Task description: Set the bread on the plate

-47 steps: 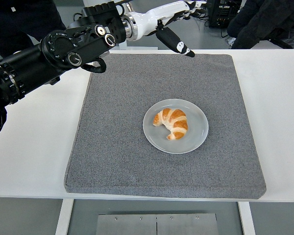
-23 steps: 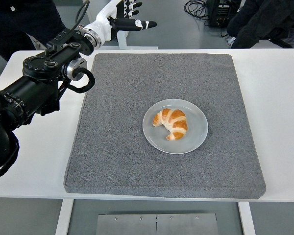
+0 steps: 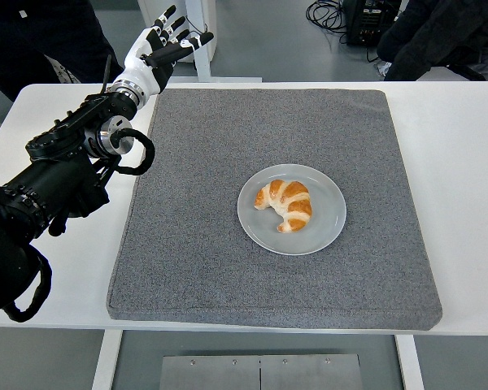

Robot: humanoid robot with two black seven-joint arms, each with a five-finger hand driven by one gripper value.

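While bread rests on plate (grey mat beneath).

On the smooth white table lies a rough, matt grey mat. On the mat, a smooth, faintly glossy plate bears a shiny-crusted croissant.

No text, label, brand, number or sign can be read anywhere in the view (the arm's housings and the equipment behind the table are too small and dark to show any lettering).
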